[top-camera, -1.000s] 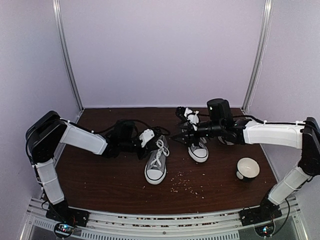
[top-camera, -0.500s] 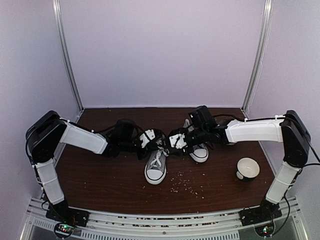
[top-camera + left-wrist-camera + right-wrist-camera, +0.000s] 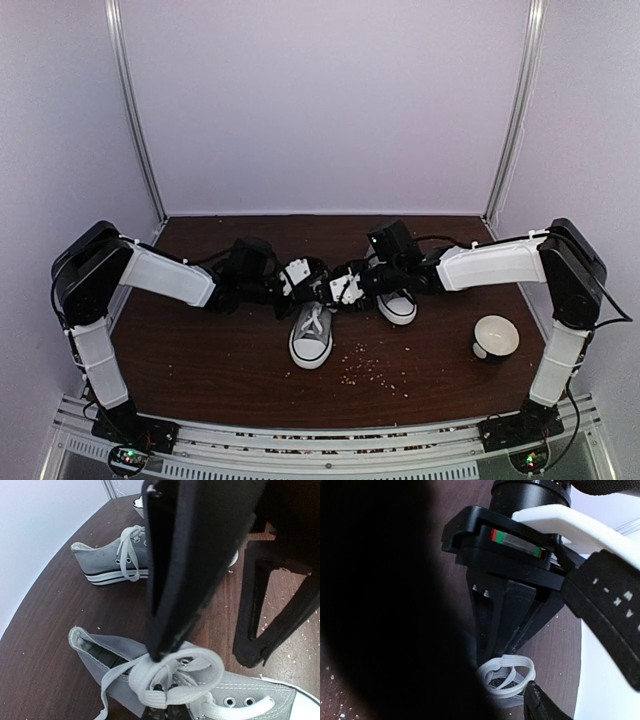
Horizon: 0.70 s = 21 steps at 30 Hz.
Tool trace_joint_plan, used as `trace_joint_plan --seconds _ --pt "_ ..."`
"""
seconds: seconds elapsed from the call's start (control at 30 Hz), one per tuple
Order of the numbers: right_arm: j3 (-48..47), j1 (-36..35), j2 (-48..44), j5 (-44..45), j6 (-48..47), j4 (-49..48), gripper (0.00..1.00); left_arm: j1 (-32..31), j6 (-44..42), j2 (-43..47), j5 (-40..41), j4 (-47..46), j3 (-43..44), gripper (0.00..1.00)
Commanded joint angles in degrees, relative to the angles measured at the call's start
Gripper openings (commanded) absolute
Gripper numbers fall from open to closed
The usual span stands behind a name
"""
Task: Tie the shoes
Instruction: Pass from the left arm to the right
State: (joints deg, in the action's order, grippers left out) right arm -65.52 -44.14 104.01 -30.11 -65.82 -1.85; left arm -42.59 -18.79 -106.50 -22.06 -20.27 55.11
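Lace loop, lower centre, is pinched tight in your left gripper; your right gripper's gap beside it is half open, though whether it's changing is unreadable.

— Any way in at the near sneaker?
— Not over its lace loop: left hand and right hand crowd it, nearly touching.
— Elsewhere?
— Open counter front left; white cup front right.

walls: plain pale lilac | table: dark brown wood | corner posts: silver metal
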Motion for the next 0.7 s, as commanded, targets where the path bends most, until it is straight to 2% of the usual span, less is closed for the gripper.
trace_joint_plan --seconds 0.0,0.13,0.27,0.47,0.53,0.67 --pt "-0.6 -0.3 0.6 3.9 0.8 -5.0 0.52 -0.2 -0.9 0.9 -1.7 -1.0 1.8 0.00" --pt "-0.8 -0.4 1.5 4.8 1.2 -7.2 0.52 -0.2 -1.0 0.9 -1.7 -0.8 1.9 0.00" --pt "-1.3 -0.6 1.8 5.1 0.9 -7.1 0.43 -0.2 -1.0 0.8 -2.0 -0.6 2.2 0.00" --pt "-1.5 -0.7 1.8 5.5 -1.0 -4.9 0.41 -0.3 -1.0 0.8 -2.1 -0.7 2.1 0.00" --pt "-1.8 -0.9 2.0 5.4 -1.3 -4.0 0.31 -0.3 -1.0 0.8 -2.1 -0.7 2.2 0.00" --pt "-1.8 -1.2 1.8 5.3 -1.1 -3.6 0.05 -0.2 -1.0 0.8 -2.2 -0.5 2.2 0.00"
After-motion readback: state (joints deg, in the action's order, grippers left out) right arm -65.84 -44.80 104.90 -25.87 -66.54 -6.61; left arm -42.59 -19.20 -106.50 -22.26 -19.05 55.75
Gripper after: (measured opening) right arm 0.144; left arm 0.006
